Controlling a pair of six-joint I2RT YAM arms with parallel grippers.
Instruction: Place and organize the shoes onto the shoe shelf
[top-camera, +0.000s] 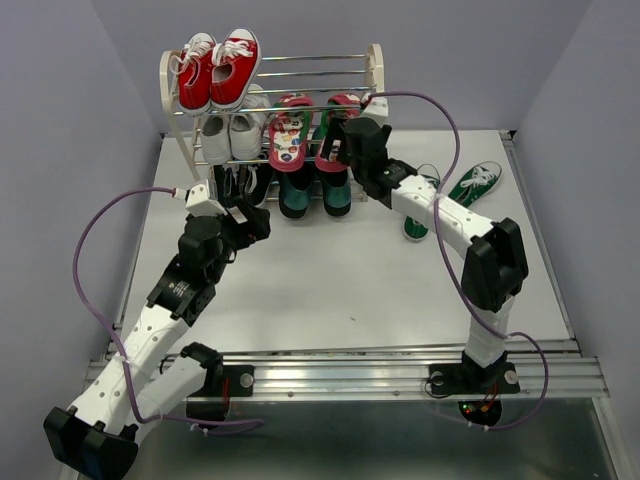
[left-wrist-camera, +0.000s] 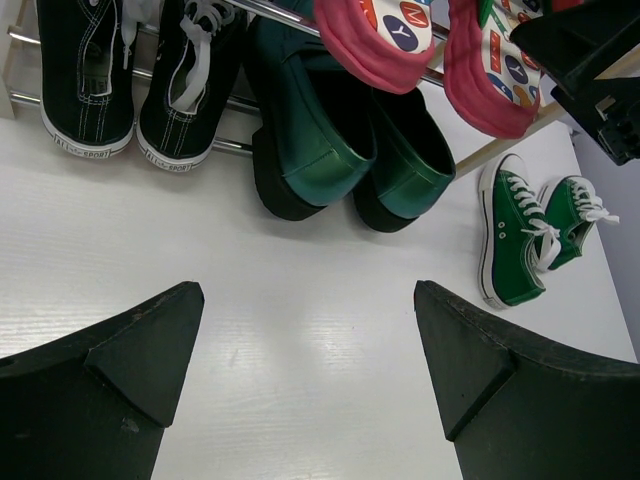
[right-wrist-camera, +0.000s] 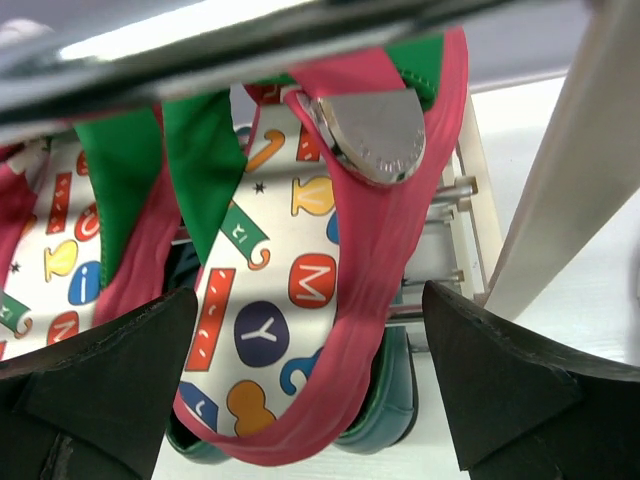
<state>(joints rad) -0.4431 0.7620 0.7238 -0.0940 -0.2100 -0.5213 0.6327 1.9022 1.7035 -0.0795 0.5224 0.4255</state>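
The shoe shelf stands at the back of the table. Two red flip-flops lie on its middle tier, right half, heels hanging over the front rod. The teal slip-ons sit on the bottom tier below them, and also show in the left wrist view. Two green sneakers lie on the table right of the shelf, one partly behind my right arm. My right gripper is open, its jaws on either side of the right flip-flop's heel. My left gripper is open and empty over bare table in front of the shelf.
Red sneakers sit on the top tier, white sneakers on the middle left, black sneakers on the bottom left. A cream shelf post stands just right of my right gripper. Walls close in the table's sides and back.
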